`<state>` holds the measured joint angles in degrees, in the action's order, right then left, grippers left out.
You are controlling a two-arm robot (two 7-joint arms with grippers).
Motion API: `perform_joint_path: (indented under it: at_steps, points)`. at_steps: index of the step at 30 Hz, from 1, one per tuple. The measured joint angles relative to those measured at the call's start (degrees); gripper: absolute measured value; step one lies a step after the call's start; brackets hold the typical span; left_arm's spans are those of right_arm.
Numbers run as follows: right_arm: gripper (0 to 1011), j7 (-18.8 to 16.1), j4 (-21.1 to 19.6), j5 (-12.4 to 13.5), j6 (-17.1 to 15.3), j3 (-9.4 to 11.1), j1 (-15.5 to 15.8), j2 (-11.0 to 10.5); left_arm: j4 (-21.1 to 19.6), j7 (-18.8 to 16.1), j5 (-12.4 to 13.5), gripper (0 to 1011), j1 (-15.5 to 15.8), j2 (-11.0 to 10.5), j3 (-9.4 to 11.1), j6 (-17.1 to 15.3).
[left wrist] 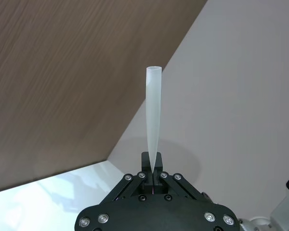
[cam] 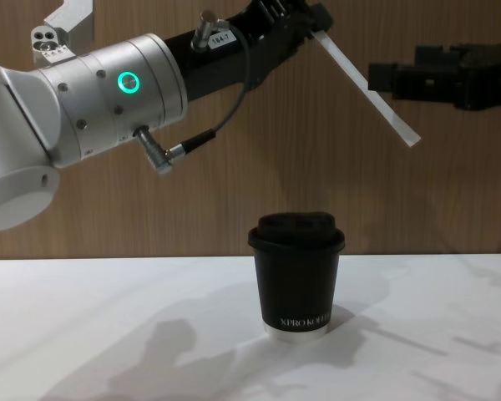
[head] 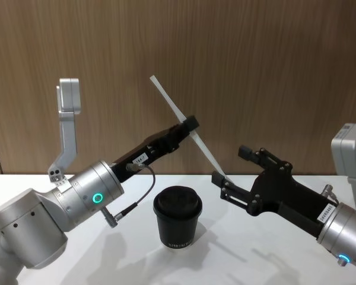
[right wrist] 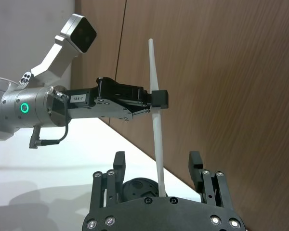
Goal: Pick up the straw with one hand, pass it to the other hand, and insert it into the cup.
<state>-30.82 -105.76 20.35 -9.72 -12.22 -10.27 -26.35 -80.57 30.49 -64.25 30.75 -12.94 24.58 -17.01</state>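
The thin white straw point(head: 187, 124) slants in the air above the table, upper end to the back left. My left gripper point(head: 190, 126), on the silver wrist with the green ring, is shut on its middle point(left wrist: 153, 144). My right gripper point(right wrist: 157, 166) is open, one finger on each side of the straw's lower end point(right wrist: 159, 159) without touching it. In the head view that gripper point(head: 232, 166) is just right of the cup. The black lidded cup point(head: 178, 217) stands upright on the table below both grippers, also seen from the side point(cam: 298, 280).
The white table point(head: 255, 255) carries the cup alone. A brown wood-panelled wall point(head: 273, 71) rises right behind it. A silver camera bracket point(head: 68, 119) sticks up from my left wrist.
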Motion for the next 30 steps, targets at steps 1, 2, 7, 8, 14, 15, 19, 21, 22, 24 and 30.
perform_joint_path:
  at_steps: [1, 2, 7, 8, 14, 15, 19, 21, 22, 24, 30]
  points:
    - [828, 0.0, 0.0, 0.0, 0.0, 0.0, 0.0, 0.0, -0.08, -0.09, 0.15, 4, 0.0, -0.11, 0.06, 0.02]
    - [850, 0.0, 0.0, 0.0, 0.0, 0.0, 0.0, 0.0, -0.28, -0.33, 0.43, 3, 0.0, -0.36, 0.2, 0.04]
    - [988, 0.0, 0.0, 0.0, 0.0, 0.0, 0.0, 0.0, -1.17, -1.07, 1.61, 4, 0.04, -1.41, 0.83, 0.05]
    - [1001, 0.0, 0.0, 0.0, 0.0, 0.0, 0.0, 0.0, -1.53, -1.34, 2.06, 4, 0.08, -1.78, 1.06, 0.04]
    - [1001, 0.0, 0.0, 0.0, 0.0, 0.0, 0.0, 0.0, -3.66, -2.66, 4.19, 2, 0.08, -3.79, 2.07, -0.09]
    - [1001, 0.0, 0.0, 0.0, 0.0, 0.0, 0.0, 0.0, -3.94, -2.9, 4.56, 4, 0.06, -4.05, 2.18, -0.08]
    - [1001, 0.0, 0.0, 0.0, 0.0, 0.0, 0.0, 0.0, -5.48, -3.89, 5.95, 4, -0.23, -5.26, 2.61, 0.08]
    - [1001, 0.0, 0.0, 0.0, 0.0, 0.0, 0.0, 0.0, -6.33, -4.55, 6.68, 4, -0.42, -5.94, 2.8, 0.26]
    - [1001, 0.0, 0.0, 0.0, 0.0, 0.0, 0.0, 0.0, -6.71, -4.78, 6.99, 3, -0.49, -6.24, 2.88, 0.36]
    - [1001, 0.0, 0.0, 0.0, 0.0, 0.0, 0.0, 0.0, -7.26, -5.29, 7.46, 4, -0.61, -6.67, 2.99, 0.49]
    - [1001, 0.0, 0.0, 0.0, 0.0, 0.0, 0.0, 0.0, -9.59, -7.37, 9.7, 4, -1.11, -8.59, 3.39, 1.38]
